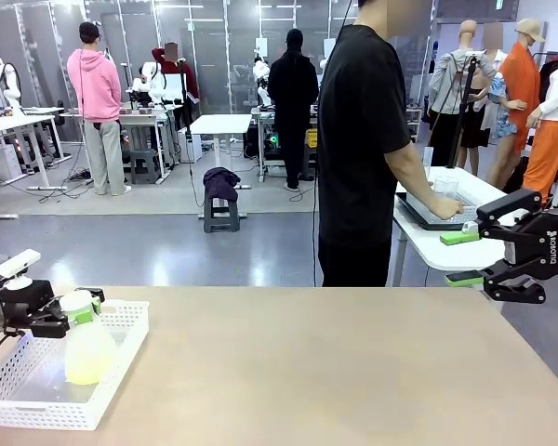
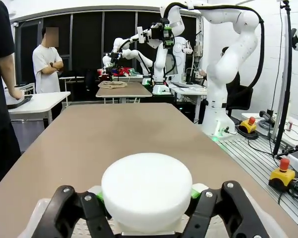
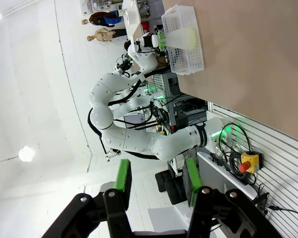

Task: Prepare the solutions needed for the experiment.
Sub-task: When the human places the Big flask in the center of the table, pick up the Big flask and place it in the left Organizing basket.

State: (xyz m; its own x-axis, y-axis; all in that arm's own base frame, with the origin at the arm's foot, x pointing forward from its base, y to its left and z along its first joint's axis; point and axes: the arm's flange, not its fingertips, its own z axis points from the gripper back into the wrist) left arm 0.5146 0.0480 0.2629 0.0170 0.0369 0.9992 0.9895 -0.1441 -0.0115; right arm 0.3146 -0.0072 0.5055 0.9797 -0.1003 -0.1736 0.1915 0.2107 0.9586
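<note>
Left tool (image 1: 74, 311) sits at the neck of a frosted conical flask (image 1: 88, 351), its green pads (image 2: 195, 192) flanking the white round cap (image 2: 146, 196) on either side; whether they press on the cap or stand just off it cannot be told. The flask stands upright in a white mesh basket (image 1: 121, 358) at the left near corner of the tan surface (image 1: 335, 362), and the solutions (image 1: 90, 367), a pale yellow-green liquid, lie in its belly, directly below the left tool. Right tool (image 1: 465, 258) hangs off the right edge of the surface, well apart from the basket, fingers spread with nothing between them. A person in black (image 1: 358, 139) stands beyond the far edge, one hand (image 1: 444, 206) at a tray (image 1: 428, 218) on a neighbouring white table (image 1: 456, 251). The left wrist view brings the cap close but hides the liquid beneath it; the front view gives flask and liquid together. The right wrist view, rolled sideways, catches the basket (image 3: 181, 39) and flask (image 3: 181, 37) far off past its own separated green fingers (image 3: 122, 174).
</note>
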